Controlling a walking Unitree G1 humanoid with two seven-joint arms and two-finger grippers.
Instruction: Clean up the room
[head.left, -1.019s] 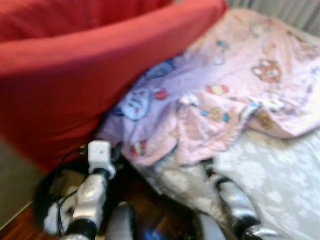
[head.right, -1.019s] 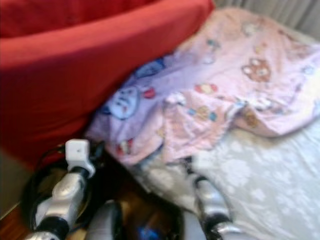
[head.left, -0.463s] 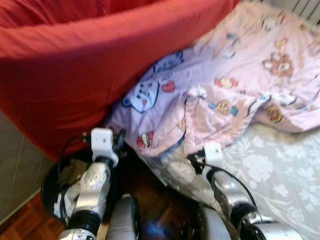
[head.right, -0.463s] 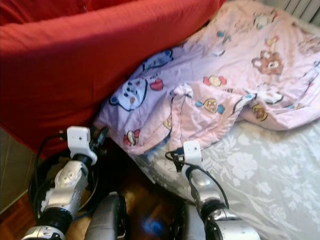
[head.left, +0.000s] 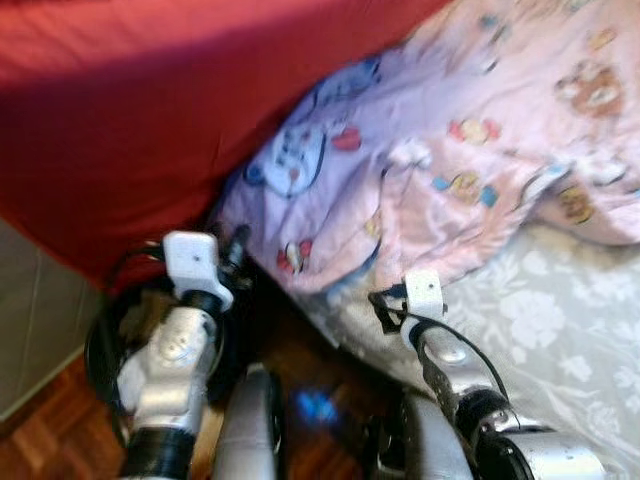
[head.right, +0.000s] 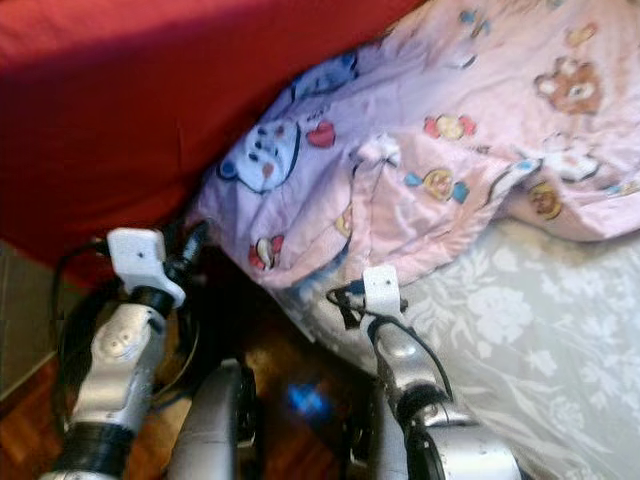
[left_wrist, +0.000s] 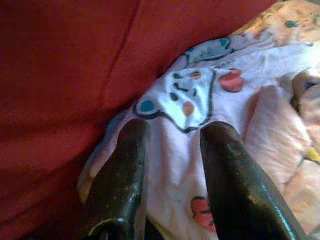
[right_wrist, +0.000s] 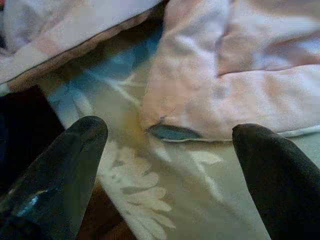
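A red cover (head.left: 130, 110) spans the area ahead of and beside the left jaws. A pink blanket (head.left: 470, 130) printed with cartoon animals lies crumpled on the bed (head.left: 560, 340), ahead of both sets of jaws; its lower edge hangs over the bed's corner. The bed carries a grey sheet with a white flower pattern, directly ahead of and under the right jaws. Wood floor (head.left: 40, 440) shows below both arms. The left gripper (left_wrist: 172, 150) is open: its two fingers (left_wrist: 120, 175) stand apart, with the blanket's lilac part and a blue-and-white bear print between and just ahead of the tips, and the red cover right beside one finger. Whether the fingers touch the cloth cannot be told. The right gripper (right_wrist: 170, 145) is open wide; between its fingers (right_wrist: 65, 165) lies the blanket's folded hem on the flowered sheet, near the tips but apart from them. Nothing is held in either jaws.
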